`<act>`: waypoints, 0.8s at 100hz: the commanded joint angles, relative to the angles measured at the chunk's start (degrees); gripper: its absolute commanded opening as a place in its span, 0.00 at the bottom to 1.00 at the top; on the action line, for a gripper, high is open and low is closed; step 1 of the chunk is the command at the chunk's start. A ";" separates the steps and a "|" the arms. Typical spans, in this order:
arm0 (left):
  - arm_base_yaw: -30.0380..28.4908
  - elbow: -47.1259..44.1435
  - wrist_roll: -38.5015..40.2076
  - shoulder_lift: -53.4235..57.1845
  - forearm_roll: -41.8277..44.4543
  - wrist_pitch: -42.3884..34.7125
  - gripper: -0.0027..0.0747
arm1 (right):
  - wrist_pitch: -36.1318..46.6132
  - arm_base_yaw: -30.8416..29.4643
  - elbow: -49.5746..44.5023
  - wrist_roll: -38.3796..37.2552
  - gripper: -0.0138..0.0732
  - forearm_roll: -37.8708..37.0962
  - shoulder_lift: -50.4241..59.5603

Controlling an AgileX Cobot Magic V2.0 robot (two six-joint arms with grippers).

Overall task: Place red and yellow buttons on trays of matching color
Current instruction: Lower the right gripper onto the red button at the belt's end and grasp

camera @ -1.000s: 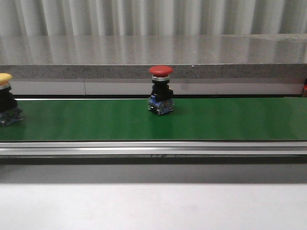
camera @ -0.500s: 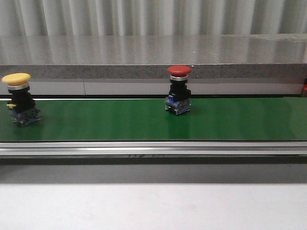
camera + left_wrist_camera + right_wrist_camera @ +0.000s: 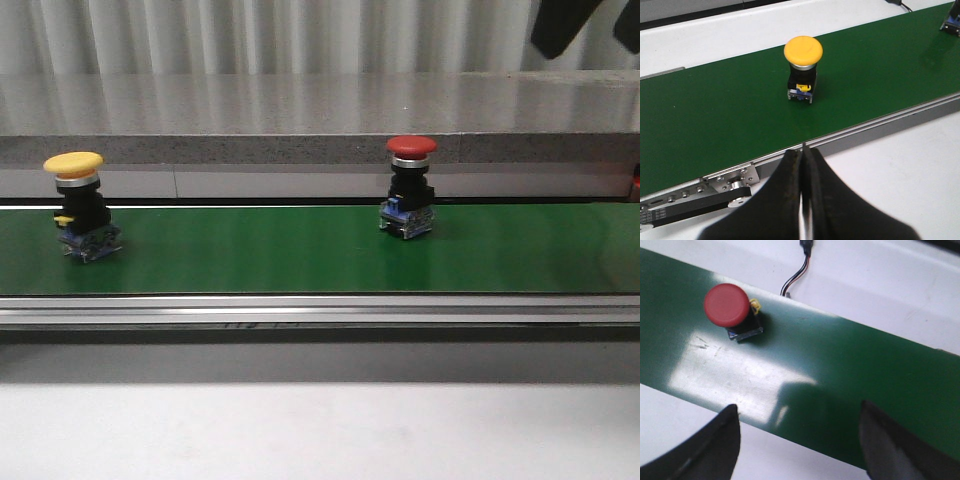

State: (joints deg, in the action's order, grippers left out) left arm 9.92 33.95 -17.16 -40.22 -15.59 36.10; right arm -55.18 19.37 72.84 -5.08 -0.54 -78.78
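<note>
A red button stands upright on the green belt, right of its middle; it also shows in the right wrist view. A yellow button stands upright on the belt at the left; it also shows in the left wrist view. My left gripper is shut and empty, over the belt's metal rail on the near side of the yellow button. My right gripper is open and empty above the belt, off to one side of the red button. Part of the right arm shows at the top right. No tray is in view.
A grey stone ledge runs behind the belt. A metal rail edges the belt's near side, with white table in front. A thin cable lies on the white surface beyond the belt.
Both buttons have ridden to the right on the belt. The yellow button has come fully into view at the left. The right arm has appeared at the top right.
</note>
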 commanded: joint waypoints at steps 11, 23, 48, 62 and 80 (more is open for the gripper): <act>0.51 1.44 0.02 -0.01 -1.04 -3.83 0.01 | -5.46 0.84 8.81 4.09 0.76 1.55 -7.86; 0.51 1.44 0.02 -0.01 -1.04 -3.83 0.01 | -7.67 0.84 12.38 6.44 0.76 3.12 -12.90; 0.51 1.44 0.02 -0.01 -1.04 -3.83 0.01 | -8.01 0.76 16.73 9.77 0.76 5.20 -20.03; 0.51 1.44 0.02 -0.01 -1.04 -3.83 0.01 | -4.50 0.05 18.15 10.07 0.76 4.93 -22.97; 0.51 1.44 0.02 -0.01 -1.04 -3.83 0.01 | -2.29 -1.49 18.16 10.07 0.56 4.68 -24.20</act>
State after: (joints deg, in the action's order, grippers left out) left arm 9.92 33.95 -17.16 -40.22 -15.59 36.02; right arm -59.53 18.80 89.01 4.35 4.16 -105.42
